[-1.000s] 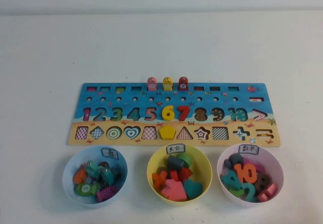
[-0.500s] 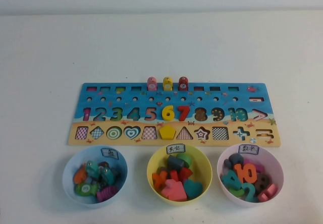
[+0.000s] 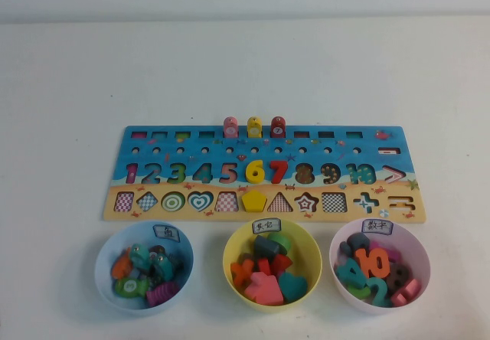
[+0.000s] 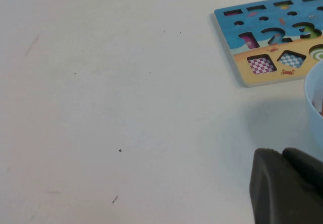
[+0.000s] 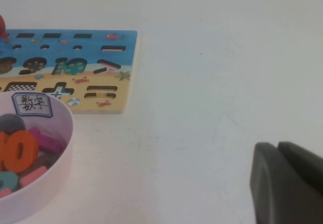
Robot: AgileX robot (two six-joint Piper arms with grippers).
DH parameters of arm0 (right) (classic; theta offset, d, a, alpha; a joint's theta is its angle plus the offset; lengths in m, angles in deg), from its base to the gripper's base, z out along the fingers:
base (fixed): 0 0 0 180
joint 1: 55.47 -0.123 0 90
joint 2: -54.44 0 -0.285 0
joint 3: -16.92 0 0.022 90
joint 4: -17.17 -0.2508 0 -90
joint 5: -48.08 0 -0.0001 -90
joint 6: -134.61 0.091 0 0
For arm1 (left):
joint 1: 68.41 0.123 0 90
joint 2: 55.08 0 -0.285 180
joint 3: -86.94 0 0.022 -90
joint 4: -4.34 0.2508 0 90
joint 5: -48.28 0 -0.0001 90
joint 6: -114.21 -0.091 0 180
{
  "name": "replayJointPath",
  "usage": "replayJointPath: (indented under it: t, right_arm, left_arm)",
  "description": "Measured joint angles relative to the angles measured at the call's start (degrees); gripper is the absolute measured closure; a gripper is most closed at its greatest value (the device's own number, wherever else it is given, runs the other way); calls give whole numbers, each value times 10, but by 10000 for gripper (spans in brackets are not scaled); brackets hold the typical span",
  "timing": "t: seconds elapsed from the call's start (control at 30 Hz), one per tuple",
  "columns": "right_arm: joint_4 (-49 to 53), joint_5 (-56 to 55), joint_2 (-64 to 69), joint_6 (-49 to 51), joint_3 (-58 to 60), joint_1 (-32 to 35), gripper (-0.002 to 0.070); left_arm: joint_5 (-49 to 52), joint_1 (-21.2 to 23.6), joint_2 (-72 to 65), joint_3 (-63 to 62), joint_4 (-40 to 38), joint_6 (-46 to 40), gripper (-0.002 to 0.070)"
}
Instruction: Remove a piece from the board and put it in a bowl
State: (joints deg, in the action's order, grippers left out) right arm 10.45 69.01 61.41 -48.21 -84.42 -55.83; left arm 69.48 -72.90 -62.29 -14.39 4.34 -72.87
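Nothing is underway: the piece (image 3: 278,128) is standing on the board (image 3: 153,200), bowl (image 3: 106,259) waiting, right claw (image 5: 287,183) clenched empty on the desk's right, left claw (image 4: 285,186) unreadable on its left.

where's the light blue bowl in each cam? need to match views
High view: light blue round plastic bowl at lower left, nearest of the three bowls to the board's "1" end.
Left wrist view: only a sliver of its rim at the right edge, above the left hand.
Right wrist view: not in it; the pink bowl shows instead, with the shut right hand.
Shared landmark: the long wooden puzzle board.
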Motion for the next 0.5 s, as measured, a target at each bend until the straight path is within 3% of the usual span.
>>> replayJointPath:
  t: [0.33, 0.43, 0.5]
  right_arm:
    - [-7, 0, 0, 0, 0, 0, 694]
    - [-61, 0, 0, 0, 0, 0, 694]
    - [-150, 0, 0, 0, 0, 0, 694]
  left_arm:
    - [0, 0, 0, 0, 0, 0, 678]
    - [0, 0, 0, 0, 0, 0, 678]
    - [0, 0, 0, 0, 0, 0, 678]
